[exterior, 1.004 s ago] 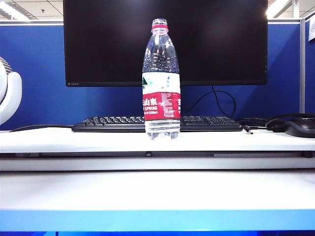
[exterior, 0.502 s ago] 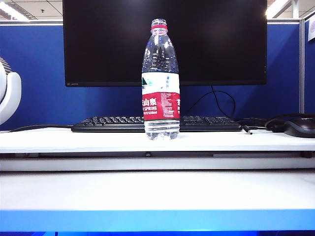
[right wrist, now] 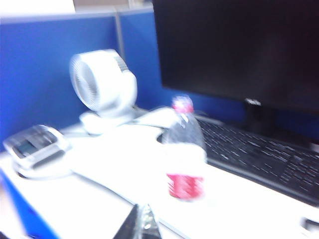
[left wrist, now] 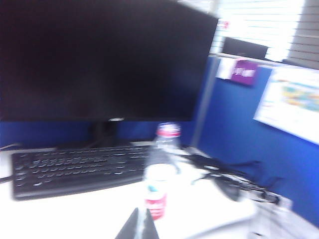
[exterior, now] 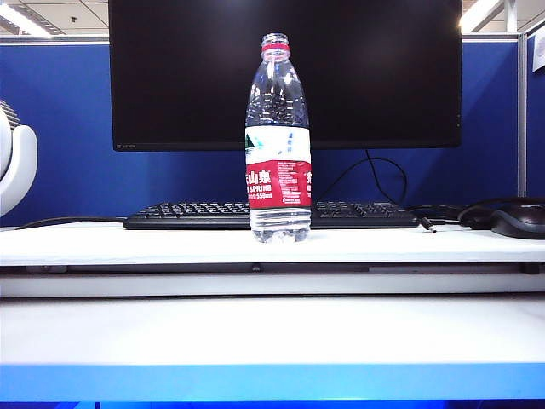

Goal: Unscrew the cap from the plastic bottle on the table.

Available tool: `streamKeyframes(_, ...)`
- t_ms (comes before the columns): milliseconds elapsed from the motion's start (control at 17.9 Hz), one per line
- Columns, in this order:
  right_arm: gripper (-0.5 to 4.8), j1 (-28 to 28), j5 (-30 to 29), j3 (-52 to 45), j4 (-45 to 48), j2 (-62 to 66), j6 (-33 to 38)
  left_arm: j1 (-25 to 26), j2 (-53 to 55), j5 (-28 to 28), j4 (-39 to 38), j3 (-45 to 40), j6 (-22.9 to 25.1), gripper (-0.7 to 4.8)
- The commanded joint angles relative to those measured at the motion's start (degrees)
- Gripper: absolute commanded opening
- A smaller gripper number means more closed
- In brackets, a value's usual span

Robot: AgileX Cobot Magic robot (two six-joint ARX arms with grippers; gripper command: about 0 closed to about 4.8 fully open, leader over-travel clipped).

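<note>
Now both closed grippers, left gripper (left wrist: 137, 225) and right gripper (right wrist: 138, 224), stand apart from the uncapped plastic bottle (exterior: 278, 141); a careless bump could tip it.

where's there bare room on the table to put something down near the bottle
Free: table left and right of the bottle, before the keyboard. Crowded: behind, keyboard and monitor; far right, mouse and cables.

View blurred. Plastic bottle (right wrist: 185, 154) upright on white table (right wrist: 99, 199), uncapped. Keyboard (right wrist: 264, 157) and monitor (right wrist: 244, 50) behind bottle; white fan (right wrist: 102, 84) beyond. Right gripper (right wrist: 139, 224) tips together, near bottle, apart.
</note>
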Motion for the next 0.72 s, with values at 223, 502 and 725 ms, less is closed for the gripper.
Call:
streamKeyframes(223, -0.01, 0.0, 3.7, -1.3, -2.7, 0.1, -2.1, 0.1, -0.2, -13.4, 10.3, -16.3, -5.8, -0.04)
streamKeyframes(502, -0.01, 0.0, 3.5, -1.3, -4.0, 0.1, -2.1, 0.1, -0.2, -14.0, 3.5, -16.5, -5.8, -0.04)
streamKeyframes(725, -0.01, 0.0, 3.5, -1.3, -4.0, 0.1, -2.1, 0.1, -0.2, -14.0, 3.3, -16.5, -5.8, -0.04)
